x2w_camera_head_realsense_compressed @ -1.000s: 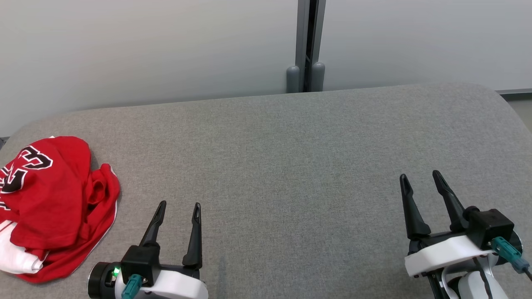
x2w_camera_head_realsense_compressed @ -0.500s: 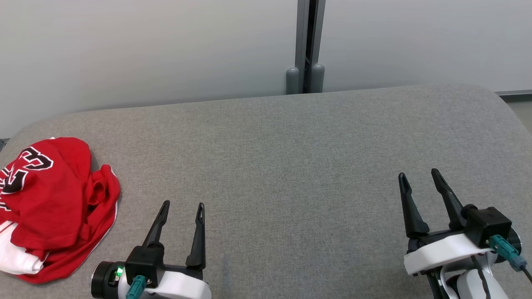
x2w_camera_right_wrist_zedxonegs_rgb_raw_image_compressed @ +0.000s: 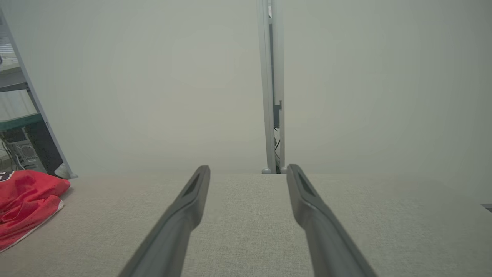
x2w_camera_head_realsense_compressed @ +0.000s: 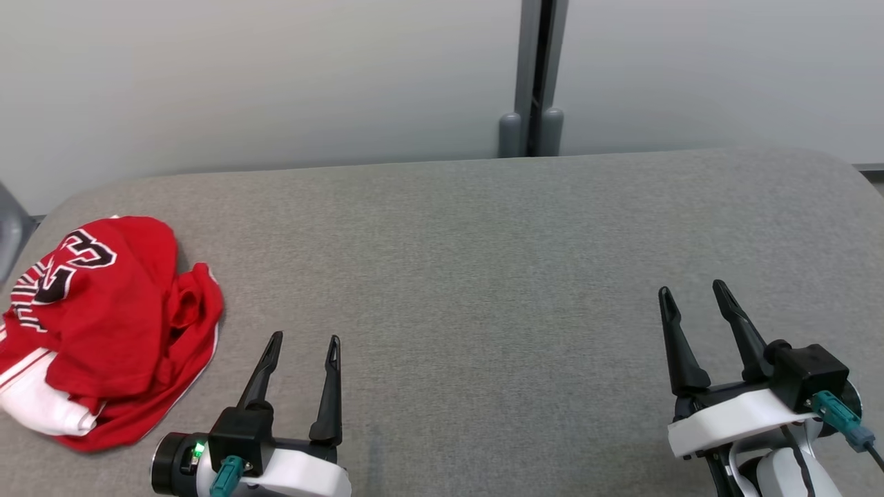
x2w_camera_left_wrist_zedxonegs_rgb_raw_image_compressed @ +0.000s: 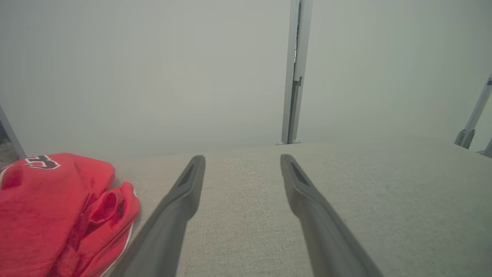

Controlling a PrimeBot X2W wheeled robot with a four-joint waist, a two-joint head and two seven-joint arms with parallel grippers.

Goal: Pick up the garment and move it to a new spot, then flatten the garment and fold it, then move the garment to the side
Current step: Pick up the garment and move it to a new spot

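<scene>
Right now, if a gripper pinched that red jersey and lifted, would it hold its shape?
Probably not: the red jersey lies crumpled in soft folds, so it should hang limp. It looks like thin cloth, likely light. Pushed, it would probably bunch up, since the grey surface looks textured.

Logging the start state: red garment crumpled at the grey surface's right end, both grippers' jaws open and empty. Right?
No: the head view shows the red garment crumpled at the left end of the grey surface. The left gripper and right gripper do have open, empty jaws.
</scene>
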